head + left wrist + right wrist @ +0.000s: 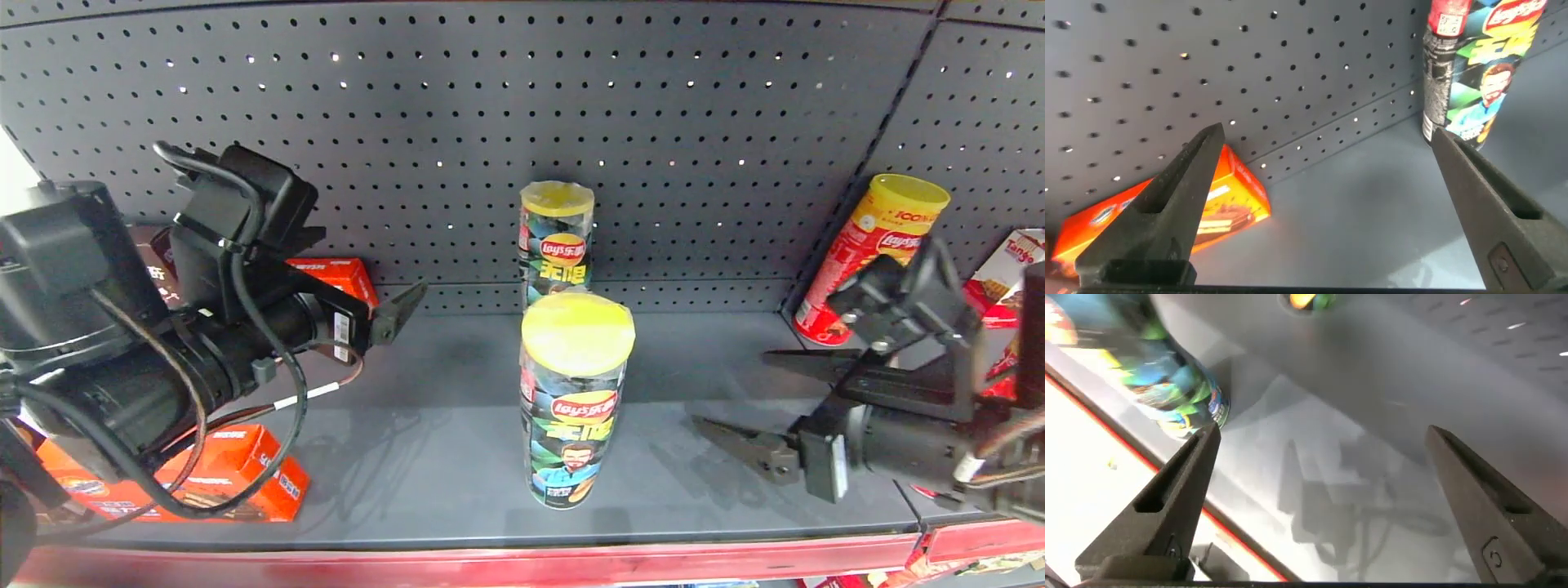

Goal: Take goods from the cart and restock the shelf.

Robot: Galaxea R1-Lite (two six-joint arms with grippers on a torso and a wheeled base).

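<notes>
Two chip cans with yellow lids stand upright on the grey shelf (pixel 424 457), one behind the other. The front can (pixel 575 400) is near the shelf's front edge, and the back can (pixel 557 241) stands against the pegboard. My left gripper (pixel 1324 135) hovers open over the shelf's left part, empty and pointing toward the back can (pixel 1478 65). To the right of the front can, my right gripper (pixel 733 389) is open and empty, a short gap away from it. In the right wrist view the front can (pixel 1167 392) lies beyond the open gripper (pixel 1323 433).
A red chip can (pixel 869 253) stands upright by the pegboard seam at the right, with snack packets (pixel 1004 278) beyond it. An orange box (pixel 237 474) lies at the front left. A red box (pixel 339 278) sits at the back left by the pegboard. The shelf's front edge (pixel 490 563) is red.
</notes>
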